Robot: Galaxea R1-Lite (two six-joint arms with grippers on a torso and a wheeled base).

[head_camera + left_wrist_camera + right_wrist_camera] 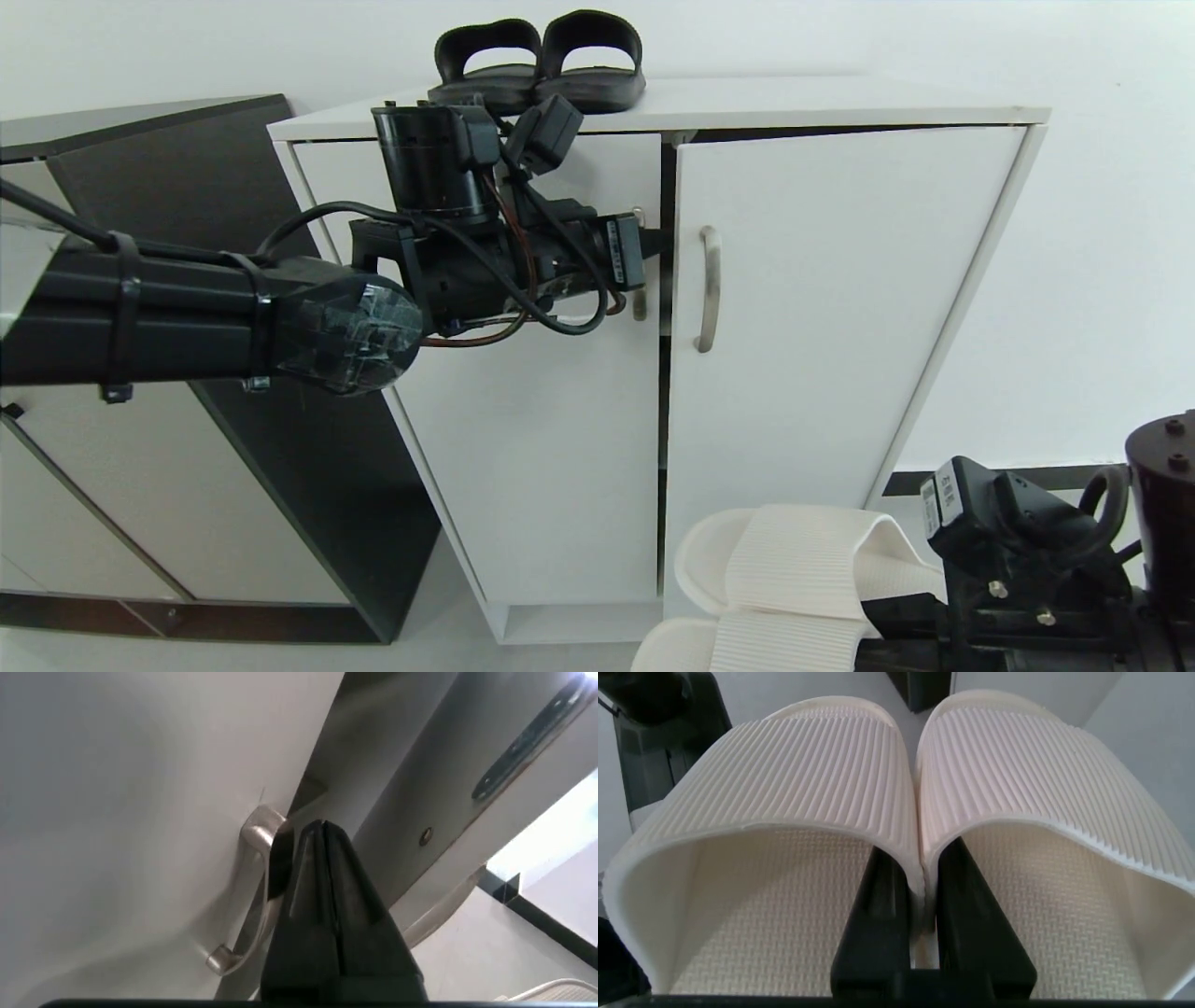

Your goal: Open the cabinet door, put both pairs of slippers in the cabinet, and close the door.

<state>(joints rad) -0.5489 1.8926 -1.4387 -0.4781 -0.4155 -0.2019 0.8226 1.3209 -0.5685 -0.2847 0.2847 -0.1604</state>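
My left fingers (306, 840) look pressed together just beside the left door handle (250, 926), whose bar runs 12 to 6 o'clock; I cannot tell if they hook it. This hand should do the pulling, since my right fingers (920, 891) are clamped on the white slippers (794, 569), at 5 o'clock below the cabinet (840, 103).

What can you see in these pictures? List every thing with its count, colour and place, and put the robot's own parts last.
cabinet: one, white, two doors, in the middle of the head view
door handles: two, silver, one on each door beside the middle gap
black slippers: one pair, black, on top of the cabinet
white slippers: one pair, white and ribbed, held low in front of the right door
side unit: one, dark grey, beside the cabinet on the robot's left
left gripper: one, black, at the left door's handle
right gripper: one, black, shut on the white slippers
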